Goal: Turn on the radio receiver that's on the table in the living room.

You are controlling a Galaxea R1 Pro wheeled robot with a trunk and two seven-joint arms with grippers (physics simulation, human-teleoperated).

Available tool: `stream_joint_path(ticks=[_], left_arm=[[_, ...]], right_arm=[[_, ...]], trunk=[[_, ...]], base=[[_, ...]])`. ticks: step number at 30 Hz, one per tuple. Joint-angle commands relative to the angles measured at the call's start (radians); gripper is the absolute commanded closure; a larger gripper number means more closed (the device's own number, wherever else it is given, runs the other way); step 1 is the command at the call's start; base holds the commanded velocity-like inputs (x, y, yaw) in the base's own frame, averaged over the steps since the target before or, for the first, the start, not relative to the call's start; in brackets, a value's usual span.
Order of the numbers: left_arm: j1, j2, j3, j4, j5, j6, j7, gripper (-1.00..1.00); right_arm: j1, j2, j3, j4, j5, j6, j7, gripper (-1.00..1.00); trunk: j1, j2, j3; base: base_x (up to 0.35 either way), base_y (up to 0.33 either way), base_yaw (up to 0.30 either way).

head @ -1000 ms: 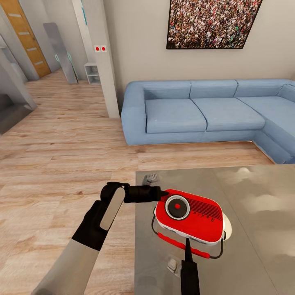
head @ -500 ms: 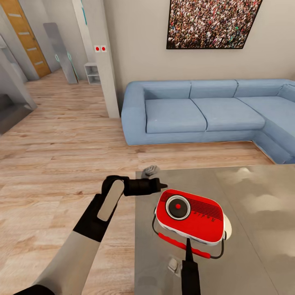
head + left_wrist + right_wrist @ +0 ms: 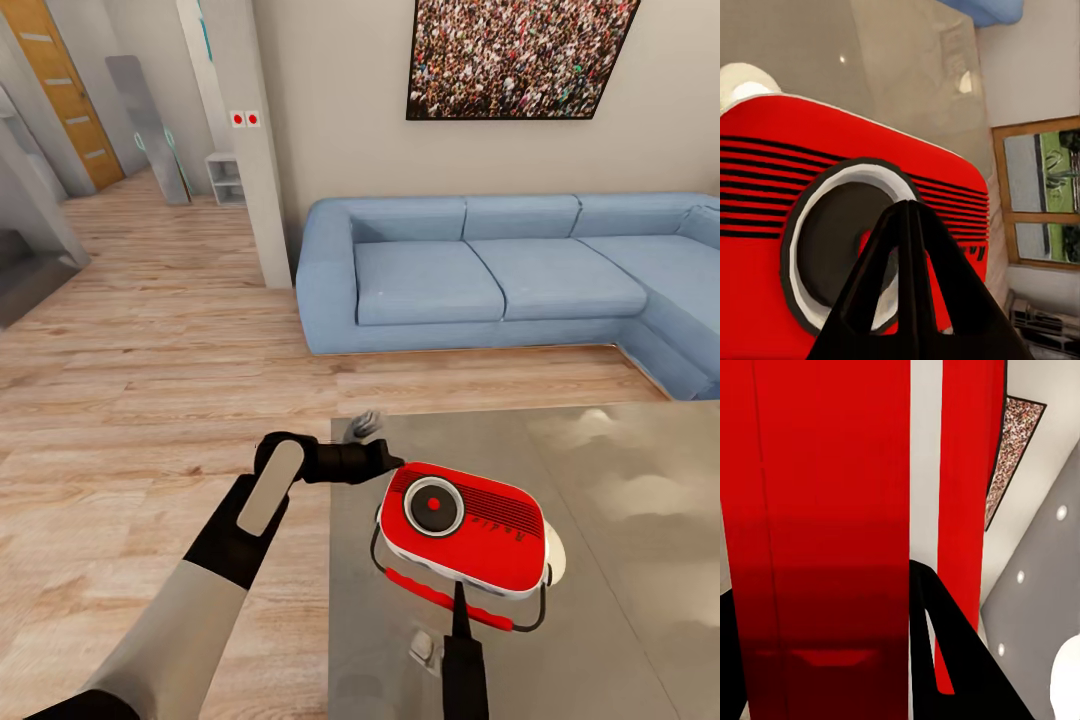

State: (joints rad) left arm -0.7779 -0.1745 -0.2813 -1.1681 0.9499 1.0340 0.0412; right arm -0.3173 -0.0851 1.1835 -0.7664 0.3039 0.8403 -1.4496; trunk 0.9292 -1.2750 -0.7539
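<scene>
**Moving the left hand back toward the dial**

Your left hand (image 3: 392, 463), fingers pressed together, has moved slightly closer to the radio receiver (image 3: 463, 527) on the desk (image 3: 620, 520). The dial dot shows red; judge whether it switched. Your right hand (image 3: 458, 598) pinches the radio's body.

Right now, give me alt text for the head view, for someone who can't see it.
A red radio receiver lies on a glossy grey table, with the left gripper shut beside its dial end and the right gripper at its handle side. Behind are a blue sofa, wood floor and a framed crowd picture.
</scene>
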Motion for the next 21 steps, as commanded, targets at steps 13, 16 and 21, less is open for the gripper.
stream_joint_path(ticks=[13, 16, 21], left_arm=[[0.0, 0.0, -0.002, 0.083, 0.006, -0.001, 0.002, 1.0], [0.0, 0.0, -0.003, 0.091, 0.021, -0.001, 0.015, 1.0], [-0.001, 0.0, -0.067, 0.094, 0.135, -0.001, 0.092, 1.0]], right_arm=[[0.0, 0.002, 0.001, -0.001, 0.004, 0.002, 0.0, 1.0], [0.0, 0.003, 0.001, -0.001, 0.004, 0.002, -0.001, 1.0], [0.0, 0.004, 0.001, -0.001, 0.004, 0.002, -0.001, 1.0]], trunk=[[0.0, 0.0, 0.0], [0.0, 0.0, 0.0], [0.0, 0.0, 0.0]], base=[[0.0, 0.0, 0.0], [0.0, 0.0, 0.0], [0.0, 0.0, 0.0]])
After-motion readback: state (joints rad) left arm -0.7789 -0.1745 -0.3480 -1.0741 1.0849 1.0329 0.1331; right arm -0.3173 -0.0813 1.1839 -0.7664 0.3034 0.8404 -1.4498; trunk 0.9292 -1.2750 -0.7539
